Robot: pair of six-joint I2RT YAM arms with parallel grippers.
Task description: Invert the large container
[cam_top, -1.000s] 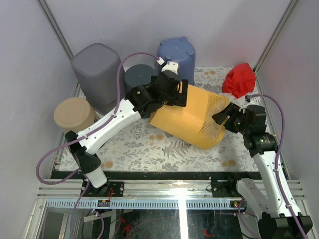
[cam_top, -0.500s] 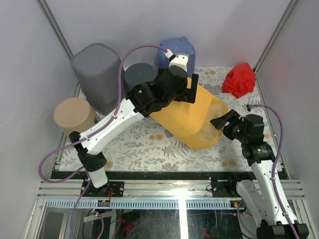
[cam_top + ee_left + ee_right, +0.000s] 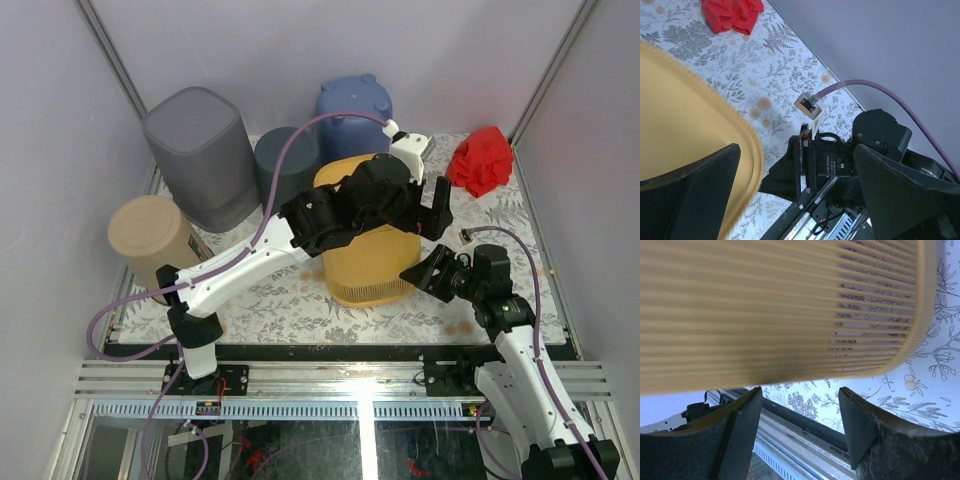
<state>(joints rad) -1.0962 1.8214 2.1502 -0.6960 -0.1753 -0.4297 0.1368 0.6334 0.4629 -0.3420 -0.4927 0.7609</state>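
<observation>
The large yellow container (image 3: 367, 235) stands on end on the floral mat (image 3: 270, 290), ribbed end down and smooth end up. My left gripper (image 3: 425, 208) is open at its upper right edge. In the left wrist view (image 3: 797, 200) one finger lies over the yellow edge (image 3: 715, 130) and the other is out to the right. My right gripper (image 3: 427, 272) is open, close beside the container's lower right side. In the right wrist view (image 3: 800, 425) the slatted yellow wall (image 3: 790, 305) fills the top, just beyond the open fingers.
A grey bin (image 3: 195, 150), a dark grey round container (image 3: 283, 155) and a blue container (image 3: 352, 110) stand at the back. A tan container (image 3: 150, 232) is at the left. A red cloth (image 3: 483, 160) lies at the back right, also in the left wrist view (image 3: 732, 12).
The yellow container has gone from lying on its side to standing on end. My left arm has swung right over it. My right gripper has drawn back towards the near edge.
</observation>
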